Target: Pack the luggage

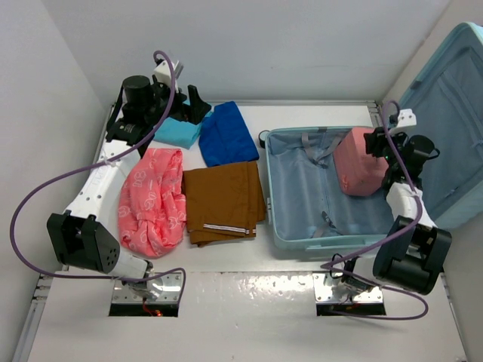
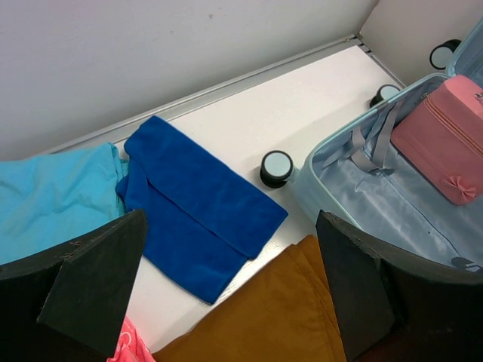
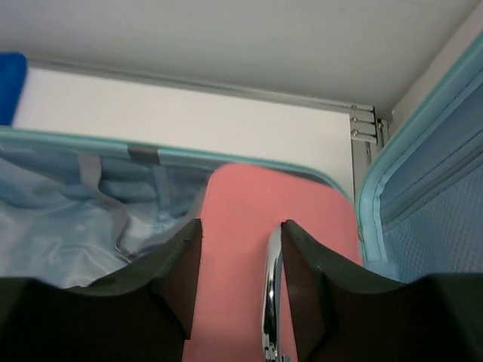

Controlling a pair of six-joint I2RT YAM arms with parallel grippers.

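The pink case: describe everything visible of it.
The pink case is small, boxy and salmon pink, fabric-looking, with a zip seam around it, a small bow on one side and a chrome piece on top. It sits in the far right corner of the open luggage, resting on its blue-grey lining. The right claw is directly over it, jaws parted around the chrome piece.

Robotics lab cell, bare white walls (image 1: 302, 45), white table (image 1: 249, 302), bolted metal mounting plates (image 1: 170, 283)
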